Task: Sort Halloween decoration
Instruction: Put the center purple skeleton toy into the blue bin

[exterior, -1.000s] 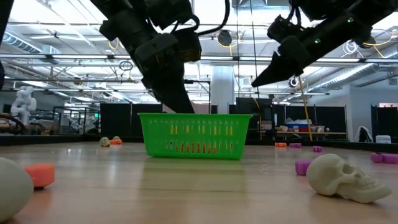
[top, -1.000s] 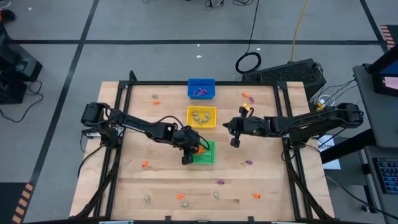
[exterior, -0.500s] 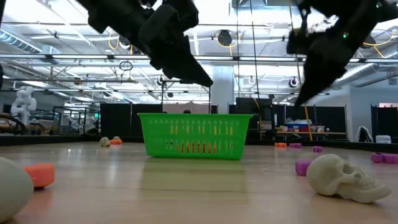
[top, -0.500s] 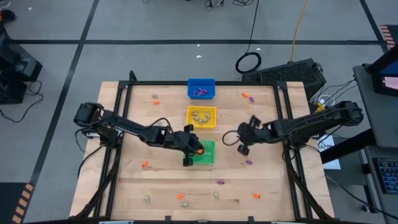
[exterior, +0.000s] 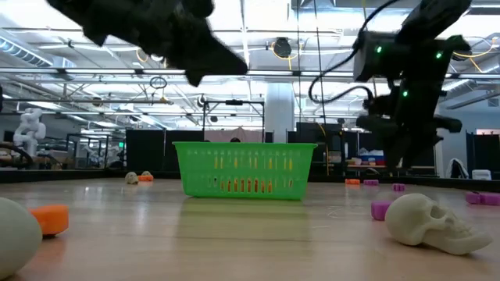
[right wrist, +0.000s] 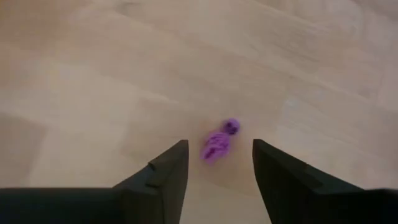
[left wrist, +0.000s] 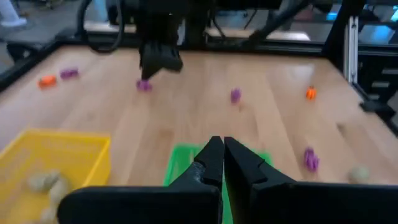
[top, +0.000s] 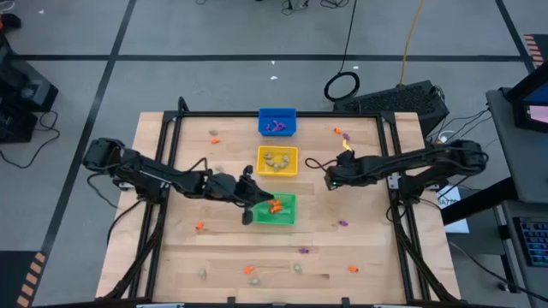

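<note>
We note the right gripper [right wrist: 216,163] spread wide over a purple trinket [right wrist: 219,140] lying on the table between its fingers; a skewed descent may flick it away (tiny). Left gripper [left wrist: 217,149] pinched shut, empty, above the green bin [top: 278,210].

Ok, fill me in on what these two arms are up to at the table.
They are sorting small Halloween trinkets into coloured bins. The left claw is shut and empty beside the green bin, which has orange pieces in it. The right claw is open, pointed down at a purple trinket lying on the wood between its fingers, not yet gripped. The blue bin holds purple pieces, the yellow bin pale ones. More trinkets lie scattered over the table.
</note>
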Motion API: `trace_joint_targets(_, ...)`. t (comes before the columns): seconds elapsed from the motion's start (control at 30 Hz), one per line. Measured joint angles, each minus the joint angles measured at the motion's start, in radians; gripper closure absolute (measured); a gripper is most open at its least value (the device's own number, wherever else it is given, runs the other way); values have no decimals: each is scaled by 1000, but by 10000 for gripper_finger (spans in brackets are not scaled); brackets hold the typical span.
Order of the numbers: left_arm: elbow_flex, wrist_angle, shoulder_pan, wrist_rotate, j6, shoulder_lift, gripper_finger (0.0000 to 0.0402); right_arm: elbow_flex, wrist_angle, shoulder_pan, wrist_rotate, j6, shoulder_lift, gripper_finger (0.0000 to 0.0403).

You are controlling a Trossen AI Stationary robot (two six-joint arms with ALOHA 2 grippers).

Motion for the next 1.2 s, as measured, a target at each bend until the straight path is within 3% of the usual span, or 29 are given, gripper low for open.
trace_joint_targets(0.4, -181, 95, 32, -77, -17, -130, 393, 4, 74, -78, -25, 30, 172, 269)
trace_joint_targets(0.83, -369, 231, 193, -76, 4, -146, 393, 11, 127, -78, -62, -160, 179, 383)
trace_joint_targets(1.2, -459, 287, 252, -74, 1, -146, 393, 166, 135, -65, -85, -366, 184, 386)
